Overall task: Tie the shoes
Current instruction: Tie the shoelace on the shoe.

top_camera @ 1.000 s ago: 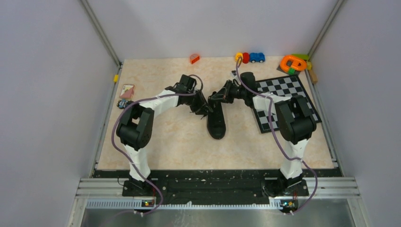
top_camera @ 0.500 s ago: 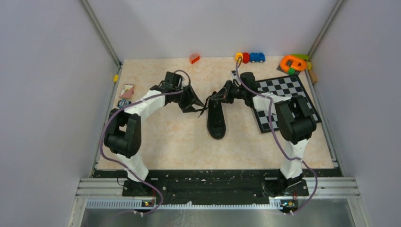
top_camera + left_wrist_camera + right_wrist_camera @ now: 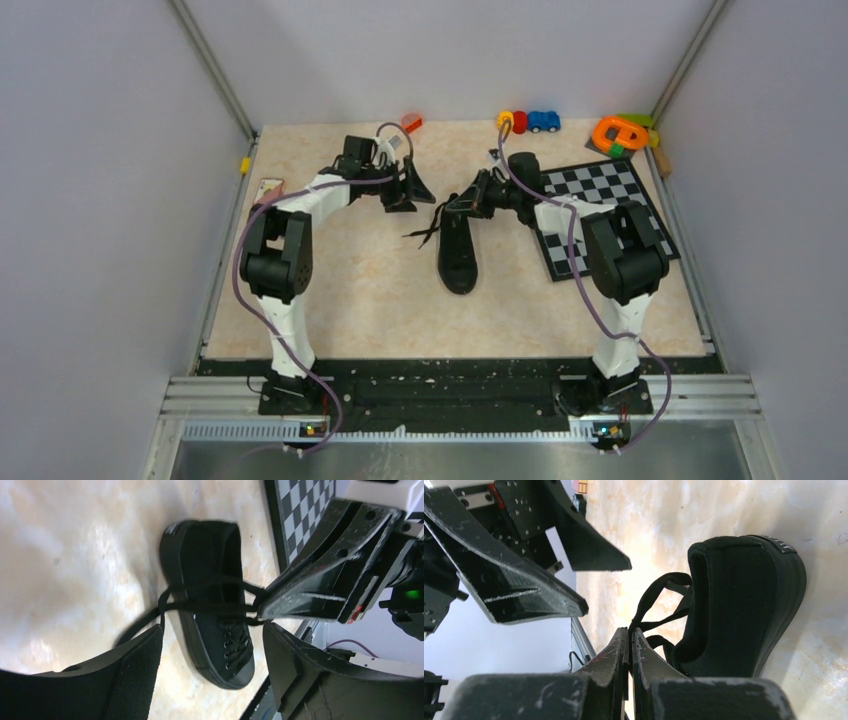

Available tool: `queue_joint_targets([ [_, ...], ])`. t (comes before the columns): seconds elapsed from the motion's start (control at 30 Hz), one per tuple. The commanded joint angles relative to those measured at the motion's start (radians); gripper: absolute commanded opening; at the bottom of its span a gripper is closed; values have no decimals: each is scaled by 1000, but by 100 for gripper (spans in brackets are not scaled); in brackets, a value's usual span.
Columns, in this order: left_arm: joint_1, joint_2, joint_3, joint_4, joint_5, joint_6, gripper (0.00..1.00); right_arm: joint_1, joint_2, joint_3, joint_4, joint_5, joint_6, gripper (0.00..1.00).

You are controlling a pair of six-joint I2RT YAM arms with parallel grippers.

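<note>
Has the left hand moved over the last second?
Yes. The left hand has drawn back from the shoe toward the table's far edge. The right hand grips the laces.

Plain pale grey walls [image 3: 100, 200] and aluminium frame rails [image 3: 212, 70] enclose a beige marbled tabletop [image 3: 380, 310] under even light.

You are working in a robotics lab cell: plain grey panels [image 3: 100, 200] enclose a beige tabletop [image 3: 380, 300], an aluminium rail [image 3: 700, 390] lines its near edge, and toys [image 3: 544, 121] sit along the far edge.
</note>
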Motion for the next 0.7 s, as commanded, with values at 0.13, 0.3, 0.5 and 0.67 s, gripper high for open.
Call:
queue_joint_targets([
  [0.13,8,80,75,152,236,329,68,-1,-45,16,45,-27,-10,0],
  [0.3,8,60,-8,337,238,380,56,-6,-44,6,49,-36,-12,0],
  [0.5,6,110,18,350,256,427,45,-9,-40,11,58,-46,-5,0],
  [0.67,6,138,21,389,317,484,46,-10,-36,7,65,-50,-2,0],
])
